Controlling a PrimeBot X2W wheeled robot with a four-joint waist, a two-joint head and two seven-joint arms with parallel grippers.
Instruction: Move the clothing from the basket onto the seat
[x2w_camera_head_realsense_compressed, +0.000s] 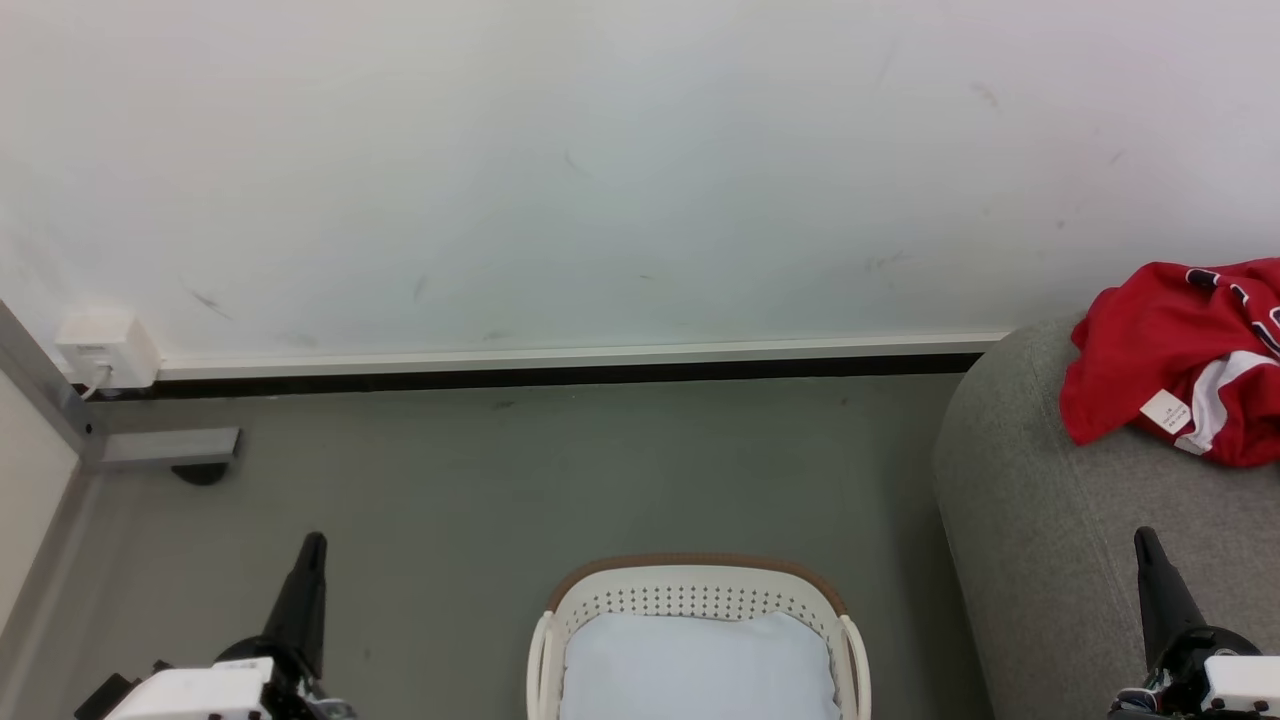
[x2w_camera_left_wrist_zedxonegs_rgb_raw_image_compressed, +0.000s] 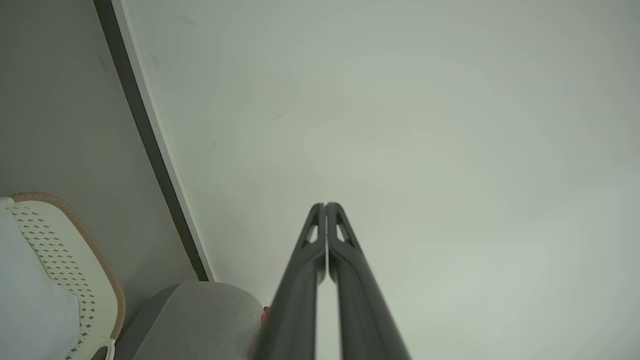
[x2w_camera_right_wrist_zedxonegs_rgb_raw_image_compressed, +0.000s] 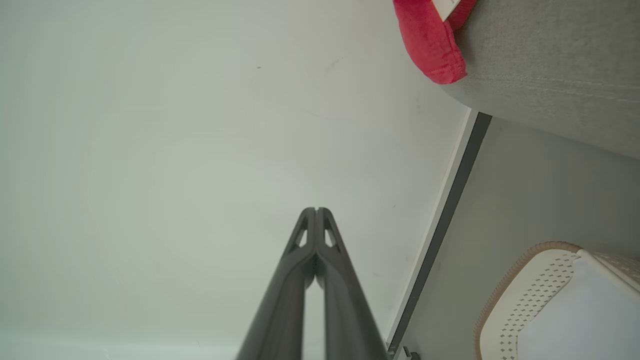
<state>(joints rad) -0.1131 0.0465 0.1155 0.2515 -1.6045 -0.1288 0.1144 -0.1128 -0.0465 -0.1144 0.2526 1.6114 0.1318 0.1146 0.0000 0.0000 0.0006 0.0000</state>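
Observation:
Red clothing (x2w_camera_head_realsense_compressed: 1180, 360) with white stripes and a small white tag lies bunched on the grey seat (x2w_camera_head_realsense_compressed: 1040, 520) at the right; a red fold of the clothing (x2w_camera_right_wrist_zedxonegs_rgb_raw_image_compressed: 430, 40) hangs over the seat's edge (x2w_camera_right_wrist_zedxonegs_rgb_raw_image_compressed: 550, 75). The cream basket (x2w_camera_head_realsense_compressed: 700, 595) with a brown rim stands on the floor at the bottom centre, holding a plain white pad (x2w_camera_head_realsense_compressed: 700, 665). My left gripper (x2w_camera_head_realsense_compressed: 314, 545) is shut and empty at the lower left, away from the basket. My right gripper (x2w_camera_head_realsense_compressed: 1143, 540) is shut and empty at the lower right, over the seat's front.
A white wall (x2w_camera_head_realsense_compressed: 600, 170) with a dark skirting strip runs behind the grey floor (x2w_camera_head_realsense_compressed: 550, 470). A white socket box (x2w_camera_head_realsense_compressed: 105, 350) sits low on the wall at the left, beside a metal frame leg (x2w_camera_head_realsense_compressed: 160, 448).

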